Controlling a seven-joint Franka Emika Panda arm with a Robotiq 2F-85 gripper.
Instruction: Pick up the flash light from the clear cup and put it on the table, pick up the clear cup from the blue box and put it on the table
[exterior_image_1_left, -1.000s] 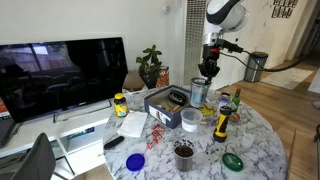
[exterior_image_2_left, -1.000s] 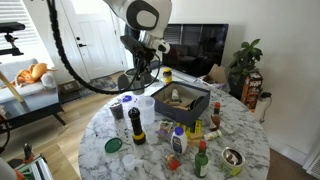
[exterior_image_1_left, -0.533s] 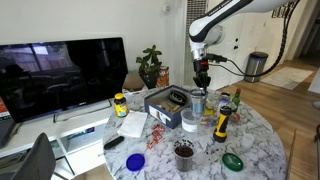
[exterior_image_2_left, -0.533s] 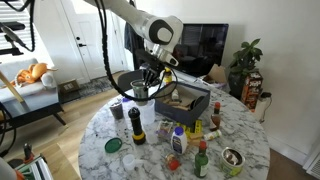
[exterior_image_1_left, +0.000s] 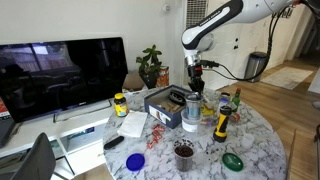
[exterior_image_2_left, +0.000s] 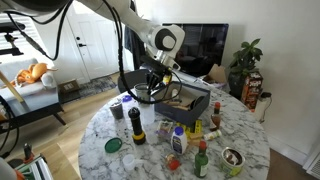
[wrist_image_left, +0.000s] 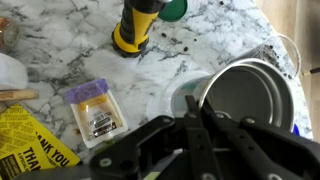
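Observation:
The yellow flash light stands upright on the marble table; it also shows in an exterior view and at the top of the wrist view. The clear cup stands on the table beside the blue box, and shows in an exterior view next to the box. My gripper hangs low just above the cup, as also shown in an exterior view. In the wrist view its fingers are closed on the grey metal cup's rim, with its wall between them.
A grey metal cup is held in my gripper just above the clear cup, and shows in an exterior view. Bottles, a green lid and a dark brown cup crowd the table front. Small packets lie on the marble. A TV and plant stand behind.
The arm has carried the grey cup toward the blue box and come down lower, ending just over the clear cup. The other objects have not moved.

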